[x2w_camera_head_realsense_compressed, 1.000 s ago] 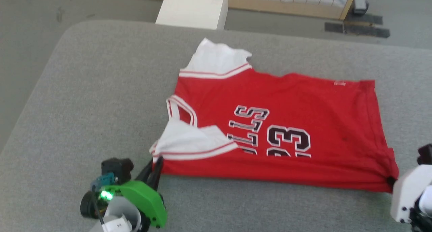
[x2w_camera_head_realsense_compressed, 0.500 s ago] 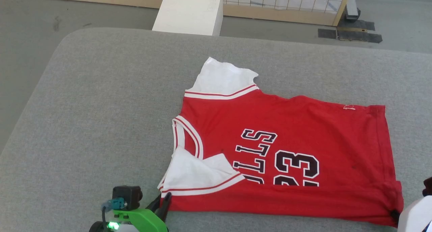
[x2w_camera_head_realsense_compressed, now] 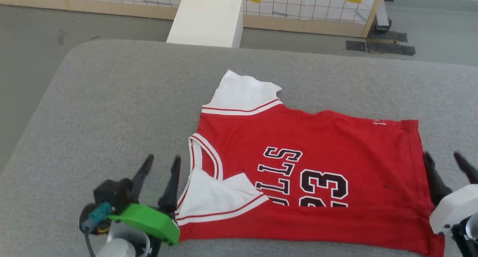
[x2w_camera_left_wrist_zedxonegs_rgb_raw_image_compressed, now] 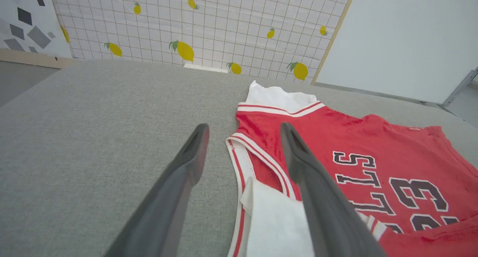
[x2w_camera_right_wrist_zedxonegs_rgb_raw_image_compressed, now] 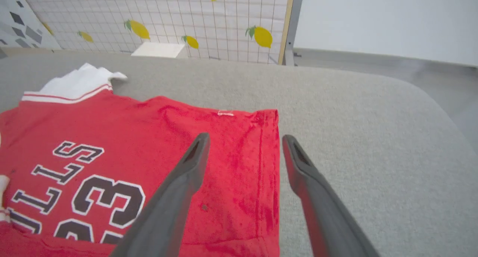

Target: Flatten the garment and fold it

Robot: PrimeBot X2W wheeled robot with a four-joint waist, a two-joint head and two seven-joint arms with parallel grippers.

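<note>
Garment [x2w_camera_head_realsense_compressed: 328,145] creased on grey fabric [x2w_camera_head_realsense_compressed: 112,100]; left end effector [x2w_camera_head_realsense_compressed: 163,159], right end effector [x2w_camera_head_realsense_compressed: 442,156] spread.

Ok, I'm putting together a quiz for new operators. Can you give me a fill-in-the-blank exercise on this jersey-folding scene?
The garment bears the number ___ in black.
The left gripper and the right gripper both have jaws that stand ___.
The near sleeve, folded onto the red body, is coloured ___.
Missing words: 23; open; white.
</note>
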